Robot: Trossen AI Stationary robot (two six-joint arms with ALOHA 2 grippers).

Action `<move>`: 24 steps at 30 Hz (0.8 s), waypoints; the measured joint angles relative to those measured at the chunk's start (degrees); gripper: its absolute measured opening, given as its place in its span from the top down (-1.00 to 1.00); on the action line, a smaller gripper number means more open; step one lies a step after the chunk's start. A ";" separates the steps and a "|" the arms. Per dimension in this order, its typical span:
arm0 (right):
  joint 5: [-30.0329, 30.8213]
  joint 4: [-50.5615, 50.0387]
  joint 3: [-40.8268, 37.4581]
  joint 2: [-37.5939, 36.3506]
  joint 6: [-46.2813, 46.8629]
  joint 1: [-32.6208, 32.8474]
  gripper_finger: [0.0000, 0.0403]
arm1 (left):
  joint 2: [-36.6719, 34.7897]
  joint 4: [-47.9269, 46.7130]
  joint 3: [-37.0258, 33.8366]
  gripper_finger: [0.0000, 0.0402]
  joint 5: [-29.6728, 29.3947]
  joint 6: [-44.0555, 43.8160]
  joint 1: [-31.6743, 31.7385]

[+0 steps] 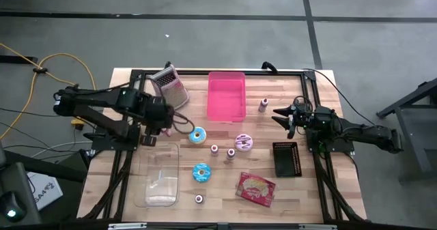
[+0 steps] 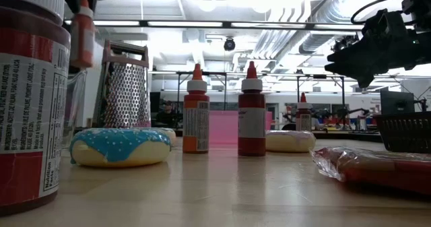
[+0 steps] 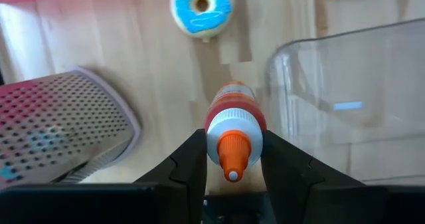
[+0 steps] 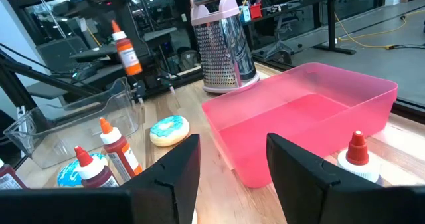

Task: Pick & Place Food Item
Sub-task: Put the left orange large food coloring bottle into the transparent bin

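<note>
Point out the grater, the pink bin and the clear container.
grater (image 1: 171,87), high view, on its perforated metal face.
pink bin (image 1: 226,114), high view, on its near rim.
clear container (image 1: 159,201), high view, on its near wall.

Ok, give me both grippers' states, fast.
Left gripper: shut on an orange-capped bottle, held in the air beside the clear tub.
Right gripper: open, holding nothing.

Light wood table (image 1: 314,196) — perforated metal grater (image 1: 171,87)

left gripper (image 3: 232,159) raised, fingers clamped on something; right gripper (image 4: 232,177) hovers, fingers apart.
</note>
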 joint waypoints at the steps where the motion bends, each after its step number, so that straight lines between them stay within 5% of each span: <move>1: -0.01 0.00 0.00 -0.02 0.00 0.01 0.20 | 0.00 -0.04 0.00 0.44 -0.02 -0.84 -1.34; 14: 0.00 0.00 0.01 -0.01 0.00 0.01 0.20 | 0.57 -0.04 -0.02 0.44 -4.93 -14.35 -18.71; 24: 0.00 0.00 0.01 -0.01 0.00 0.01 0.20 | 7.58 2.36 -1.60 0.44 -5.11 -16.92 -20.51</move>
